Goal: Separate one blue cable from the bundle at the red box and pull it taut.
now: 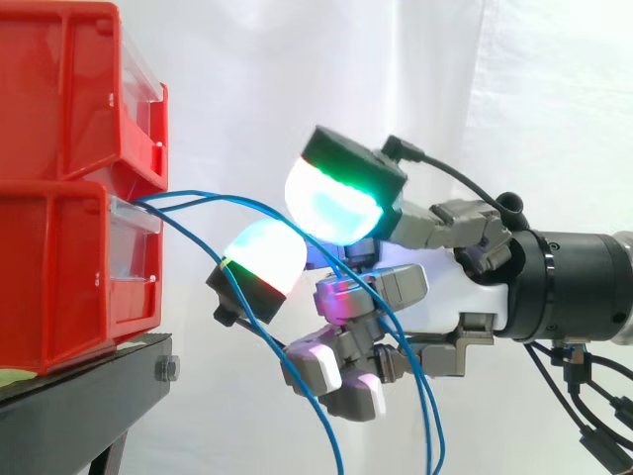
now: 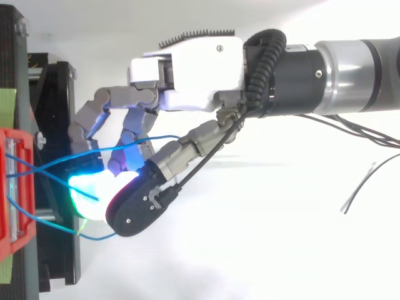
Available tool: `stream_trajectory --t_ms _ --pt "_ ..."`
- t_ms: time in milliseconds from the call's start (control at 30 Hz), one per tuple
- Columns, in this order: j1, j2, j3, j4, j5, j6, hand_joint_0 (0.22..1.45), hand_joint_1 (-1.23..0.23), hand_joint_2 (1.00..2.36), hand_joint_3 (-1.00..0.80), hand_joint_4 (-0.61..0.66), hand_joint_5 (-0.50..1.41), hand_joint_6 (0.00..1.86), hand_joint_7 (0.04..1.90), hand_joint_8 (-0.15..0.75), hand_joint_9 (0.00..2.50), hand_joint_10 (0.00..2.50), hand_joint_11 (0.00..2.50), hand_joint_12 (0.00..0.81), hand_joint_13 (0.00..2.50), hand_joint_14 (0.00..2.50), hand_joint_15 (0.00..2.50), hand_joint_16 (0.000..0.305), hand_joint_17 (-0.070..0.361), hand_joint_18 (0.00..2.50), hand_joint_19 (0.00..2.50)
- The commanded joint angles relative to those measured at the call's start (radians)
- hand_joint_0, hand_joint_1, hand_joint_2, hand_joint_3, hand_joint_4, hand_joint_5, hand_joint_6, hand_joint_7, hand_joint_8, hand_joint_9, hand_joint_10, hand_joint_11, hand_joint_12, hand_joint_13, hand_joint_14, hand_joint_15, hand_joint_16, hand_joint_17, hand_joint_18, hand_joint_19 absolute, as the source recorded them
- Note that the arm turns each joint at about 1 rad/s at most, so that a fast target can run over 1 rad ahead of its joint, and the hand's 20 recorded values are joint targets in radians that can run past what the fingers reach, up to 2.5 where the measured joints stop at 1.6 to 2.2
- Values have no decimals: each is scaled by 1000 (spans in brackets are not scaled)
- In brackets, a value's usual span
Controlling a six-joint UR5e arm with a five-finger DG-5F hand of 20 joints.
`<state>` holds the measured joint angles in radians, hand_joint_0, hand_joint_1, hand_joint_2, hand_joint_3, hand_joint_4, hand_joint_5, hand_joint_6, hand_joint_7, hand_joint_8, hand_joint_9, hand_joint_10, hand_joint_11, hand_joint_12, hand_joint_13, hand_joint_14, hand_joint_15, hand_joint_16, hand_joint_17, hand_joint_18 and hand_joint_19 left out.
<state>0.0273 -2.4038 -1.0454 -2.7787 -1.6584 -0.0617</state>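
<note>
Looping slack out of the red bins (image 1: 59, 148) at the stand's (image 1: 89, 406) edge nearest the hand (image 2: 194, 72), the blue cables (image 1: 218, 195) thread through the hand; whether it grips one, I cannot tell.

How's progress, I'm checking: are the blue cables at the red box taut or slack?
Slack: in the side view the blue cables arc out of the red box and droop in loops past the hand.

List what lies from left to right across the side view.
stacked red plastic bins → thin blue cables leaving the bins → robot hand → black cylindrical arm wrist
</note>
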Motion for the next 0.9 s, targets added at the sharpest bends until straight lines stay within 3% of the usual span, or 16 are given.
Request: stream_trajectory --t_ms 0,100,267,367,400,467,500,533,633,767,867 --pt "0 0 -2 1 2 0 714 -908 1010 -377 22 -165 914 951 261 1096 677 1655 394 981 29 906 48 108 963 1063" --pt "2 0 -2 1 0 -1 779 -983 1000 -500 57 -168 926 945 265 1088 731 1616 400 991 29 915 49 109 973 1036" --pt "0 0 -2 1 0 -1 779 -1021 1000 -500 63 -154 930 975 274 1128 739 1639 400 1019 30 936 49 110 1007 1014" --pt "0 0 -2 1 -1 -1 690 -1050 1000 -500 66 -145 929 983 270 1141 741 1672 394 1018 30 952 49 109 1000 1033" --pt "0 0 -1 1 -3 -1 605 -1049 1000 -500 72 -142 928 979 272 1145 745 1678 398 1021 32 954 49 110 1001 1044" --pt "-3 0 -2 2 -4 -1 542 -986 1000 -500 76 -138 926 948 283 1152 784 1625 405 1032 31 955 51 115 1016 1048" --pt "-3 0 -1 2 -4 -1 492 -831 1000 -500 91 -133 908 959 296 1166 776 1605 423 1044 27 954 54 121 1029 1057" --pt "-4 0 -1 2 -4 -1 521 -690 1000 -500 87 -132 899 921 279 1184 684 1629 411 1038 28 945 52 116 1012 1084" --pt "-4 0 -1 -2 -4 -3 627 -453 1000 -500 57 -127 868 980 248 1267 499 1730 385 1041 29 951 47 105 991 1157" --pt "-6 0 -1 2 -6 -4 631 -475 1004 -445 77 -132 860 930 247 1260 490 1764 393 1046 29 962 48 108 990 1181" --pt "-6 0 4 -1 -6 -4 616 -640 1011 -290 104 -140 863 904 265 1218 619 1670 419 1064 28 959 54 121 1031 1154"
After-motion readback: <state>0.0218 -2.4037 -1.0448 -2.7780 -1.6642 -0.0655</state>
